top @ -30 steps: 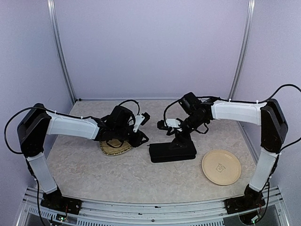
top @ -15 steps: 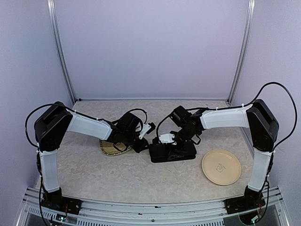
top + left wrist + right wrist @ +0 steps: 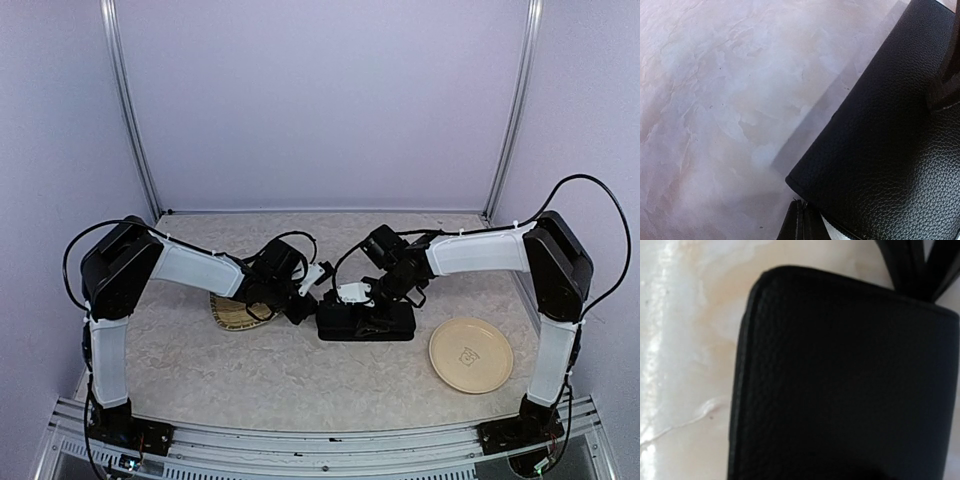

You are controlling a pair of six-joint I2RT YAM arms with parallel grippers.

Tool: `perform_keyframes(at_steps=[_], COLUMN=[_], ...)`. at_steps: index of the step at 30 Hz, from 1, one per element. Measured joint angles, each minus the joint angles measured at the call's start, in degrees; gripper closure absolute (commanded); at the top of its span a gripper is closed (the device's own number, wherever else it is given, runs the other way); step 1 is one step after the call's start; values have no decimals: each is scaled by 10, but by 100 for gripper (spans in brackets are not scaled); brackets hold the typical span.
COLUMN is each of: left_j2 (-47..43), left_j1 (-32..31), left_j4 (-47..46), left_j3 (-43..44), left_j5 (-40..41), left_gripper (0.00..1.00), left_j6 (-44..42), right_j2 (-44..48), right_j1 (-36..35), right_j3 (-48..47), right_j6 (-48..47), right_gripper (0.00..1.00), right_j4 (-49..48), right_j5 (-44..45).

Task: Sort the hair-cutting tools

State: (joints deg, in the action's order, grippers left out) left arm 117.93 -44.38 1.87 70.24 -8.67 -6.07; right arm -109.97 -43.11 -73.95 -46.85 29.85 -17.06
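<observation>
No hair-cutting tools show in any view. A black zip case [image 3: 388,325] lies shut mid-table. My left gripper [image 3: 306,300] is low at the case's left end. In the left wrist view its fingers [image 3: 802,225] press together, shut, right at a corner of the case [image 3: 890,140], and nothing shows between them. My right gripper [image 3: 362,298] hangs over the left half of the case. The case's leather [image 3: 840,380] fills the right wrist view and that gripper's own fingers do not show, so its state is unclear.
A woven bamboo tray [image 3: 232,318] lies left of the case, partly under my left arm. A round beige plate [image 3: 470,355] sits at the right front. Metal frame posts and pale walls bound the table at the back and sides.
My left gripper has dropped lower at the case's left end and closed. My right gripper has dropped closer onto the case.
</observation>
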Motion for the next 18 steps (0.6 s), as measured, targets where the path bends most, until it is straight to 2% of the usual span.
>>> perform_keyframes(at_steps=[9,18], left_j2=[-7,-58], left_j1=[1,6], left_j4=[8,30], left_j3=[-6,-64], left_j5=[10,22], left_gripper=[100,100], left_j6=[17,50], right_j2=[-5,-14], right_j1=[2,10], right_j3=[4,0], right_j6=[21,37], right_gripper=[51,59], right_j4=[-24,-43], right_j5=[16,3])
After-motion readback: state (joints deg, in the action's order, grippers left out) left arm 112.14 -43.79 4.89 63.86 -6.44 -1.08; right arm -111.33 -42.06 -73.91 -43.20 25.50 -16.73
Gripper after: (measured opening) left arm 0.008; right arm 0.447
